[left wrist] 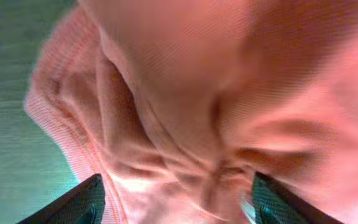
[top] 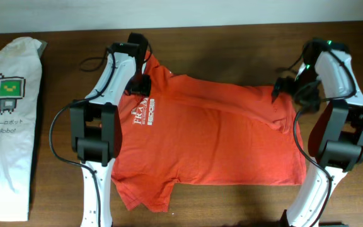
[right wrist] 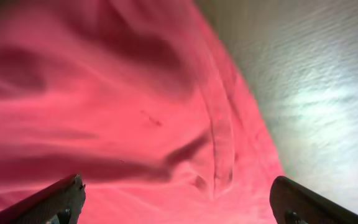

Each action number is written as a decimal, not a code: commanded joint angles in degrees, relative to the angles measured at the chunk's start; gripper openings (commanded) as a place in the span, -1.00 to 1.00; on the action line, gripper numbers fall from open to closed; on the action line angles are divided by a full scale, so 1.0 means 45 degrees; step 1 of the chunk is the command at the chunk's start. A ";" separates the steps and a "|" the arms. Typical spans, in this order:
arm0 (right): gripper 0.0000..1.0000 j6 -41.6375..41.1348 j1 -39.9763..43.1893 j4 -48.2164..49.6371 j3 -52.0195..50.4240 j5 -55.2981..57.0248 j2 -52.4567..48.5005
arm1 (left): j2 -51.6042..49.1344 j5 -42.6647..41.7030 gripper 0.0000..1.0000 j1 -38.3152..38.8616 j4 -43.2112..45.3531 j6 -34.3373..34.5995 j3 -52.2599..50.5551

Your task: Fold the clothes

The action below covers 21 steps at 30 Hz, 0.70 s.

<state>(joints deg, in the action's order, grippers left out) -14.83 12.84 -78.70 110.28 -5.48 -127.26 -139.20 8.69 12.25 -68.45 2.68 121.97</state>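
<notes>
The red-orange T-shirt (top: pixel 219 145) lies spread on the brown table, its collar to the left and its white chest lettering (top: pixel 144 113) showing. A raised crease runs across its upper part between the two grippers. My left gripper (top: pixel 142 85) is down on the far shoulder by the collar. In the left wrist view its fingers (left wrist: pixel 176 208) stand wide apart with bunched fabric (left wrist: pixel 185 93) between them. My right gripper (top: pixel 277 91) is over the far hem corner. In the right wrist view its fingers (right wrist: pixel 176 202) are wide apart over the fabric (right wrist: pixel 104 112) beside the hem seam.
A white T-shirt with a green pixel-robot print (top: pixel 8 126) lies at the table's left edge. Bare brown table (top: pixel 232 44) shows along the back, and also in the right wrist view (right wrist: pixel 316 93). Both arm bases stand at the front.
</notes>
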 commanded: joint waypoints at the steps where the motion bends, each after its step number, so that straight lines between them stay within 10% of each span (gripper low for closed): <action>1: 0.97 0.0291 0.0097 -0.0831 0.2021 0.0228 0.0053 | 0.0223 -0.0267 0.51 0.0010 -0.0534 -0.0073 0.1807; 10: 0.93 0.1350 0.0520 -0.2317 0.3419 0.0257 0.0058 | 0.0452 -0.0219 0.18 -0.0345 -0.1379 -0.0117 0.1948; 13: -0.35 0.1452 0.0665 -0.3177 0.4721 -0.0044 0.0073 | 0.1559 -0.0223 -0.17 -0.0345 -0.1379 -0.0117 0.2142; 16: -0.32 0.1457 0.0583 -0.4148 0.6149 -0.0151 0.0238 | 0.3254 -0.0223 -0.17 -0.0272 -0.1447 -0.0112 0.2181; 18: 0.12 0.1496 0.0491 -0.4143 0.6543 -0.0364 0.1054 | 0.4794 -0.0219 -0.14 -0.0146 -0.1545 -0.0117 0.2181; 21: -0.36 0.1554 0.0471 -0.4143 0.6834 -0.0709 0.2934 | 0.7431 -0.0223 -0.11 0.0107 -0.1695 -0.0112 0.2181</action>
<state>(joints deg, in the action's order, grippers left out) -8.27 15.25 -97.01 138.76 -6.57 -123.39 -116.07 8.10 11.55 -75.22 2.59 131.04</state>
